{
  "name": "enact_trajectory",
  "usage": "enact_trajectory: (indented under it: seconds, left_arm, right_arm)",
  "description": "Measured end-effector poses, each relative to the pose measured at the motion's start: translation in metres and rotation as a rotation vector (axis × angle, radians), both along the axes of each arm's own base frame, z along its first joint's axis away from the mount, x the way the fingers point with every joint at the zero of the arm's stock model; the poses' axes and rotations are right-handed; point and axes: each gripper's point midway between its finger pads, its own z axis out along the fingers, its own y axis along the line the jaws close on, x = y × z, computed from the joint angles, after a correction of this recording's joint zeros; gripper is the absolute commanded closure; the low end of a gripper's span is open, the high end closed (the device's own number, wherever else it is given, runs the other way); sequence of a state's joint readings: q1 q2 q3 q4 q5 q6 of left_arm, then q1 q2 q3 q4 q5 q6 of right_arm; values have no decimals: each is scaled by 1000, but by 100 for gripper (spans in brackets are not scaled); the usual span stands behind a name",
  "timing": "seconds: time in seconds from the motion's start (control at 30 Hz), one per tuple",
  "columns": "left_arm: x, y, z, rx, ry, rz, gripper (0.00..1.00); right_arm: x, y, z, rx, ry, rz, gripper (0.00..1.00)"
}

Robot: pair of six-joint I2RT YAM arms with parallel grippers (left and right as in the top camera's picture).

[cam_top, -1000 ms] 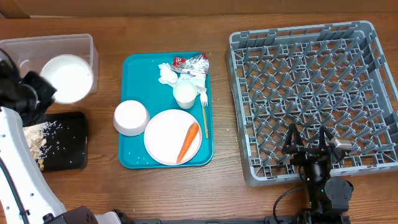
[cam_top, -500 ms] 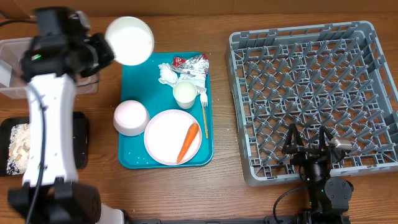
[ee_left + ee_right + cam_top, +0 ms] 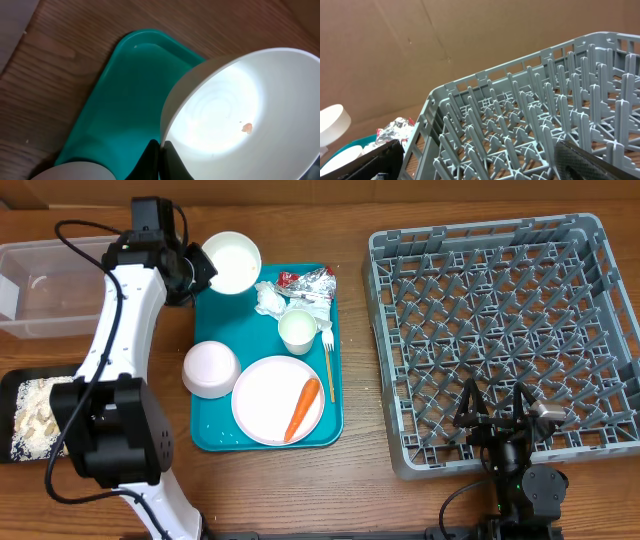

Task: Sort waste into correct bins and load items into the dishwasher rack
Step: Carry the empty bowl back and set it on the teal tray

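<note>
Over the far-left corner of the teal tray, left pincer clamps the rim of the white bowl, grip mostly hidden; right pincer gapes wide at the rack, near edge, tips in full view.

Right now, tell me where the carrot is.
In the overhead view, the carrot lies on the round white plate at the lower end of the teal tray, just right of the small white bowl.
</note>
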State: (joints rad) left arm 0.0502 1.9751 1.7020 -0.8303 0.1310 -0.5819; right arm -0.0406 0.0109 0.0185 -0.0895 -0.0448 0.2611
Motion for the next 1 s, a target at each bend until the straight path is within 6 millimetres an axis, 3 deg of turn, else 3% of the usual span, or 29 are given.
enact_trajectory:
  seconds: [0.33, 0.4, 0.47, 0.63, 0.77, 1.0]
  left_arm:
    - [-10, 7, -30, 28, 102, 31, 96]
    - [-12, 9, -34, 39, 117, 36, 91]
    - [-14, 10, -36, 44, 129, 37, 84]
    - [-22, 13, -39, 47, 162, 50, 82]
    - [-24, 15, -39, 47, 171, 54, 74]
    - [-32, 1, -40, -29, 205, 25, 73]
  right_arm:
    - [0, 0, 0, 0, 0, 0, 0]
    - [0, 0, 0, 0, 0, 0, 0]
    - [0, 0, 0, 0, -1, 0, 0]
    - [0, 0, 0, 0, 0, 0, 0]
    - [0, 0, 0, 1, 0, 1, 0]
    - [0, 0, 0, 0, -1, 0, 0]
